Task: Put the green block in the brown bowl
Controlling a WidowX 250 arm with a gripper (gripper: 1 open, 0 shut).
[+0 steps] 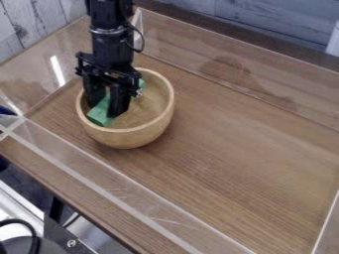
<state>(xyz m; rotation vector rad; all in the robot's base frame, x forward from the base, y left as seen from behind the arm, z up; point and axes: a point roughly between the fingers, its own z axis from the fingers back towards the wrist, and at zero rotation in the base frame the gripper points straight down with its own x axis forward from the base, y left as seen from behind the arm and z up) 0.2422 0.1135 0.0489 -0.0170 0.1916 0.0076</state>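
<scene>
Camera view, the only one: black gripper (110,99) points nearly straight down into the brown bowl (149,127), jaws clamped tight on the green block (97,114). The block hangs tilted between the fingers, its lower end inside the bowl near the left wall; whether it touches the bottom cannot be told, since the rim and fingers hide that part. The steep downward pose makes sense: it brings the block over the thick rim and low into the bowl, so that release means a short drop, not a bounce out. The bowl sits upright at the left part of the wooden table (239,149), within a clear low barrier (93,184) along the table's edge. The task looks nearly done; opening the jaws is the step left, and the block is not yet released.
</scene>
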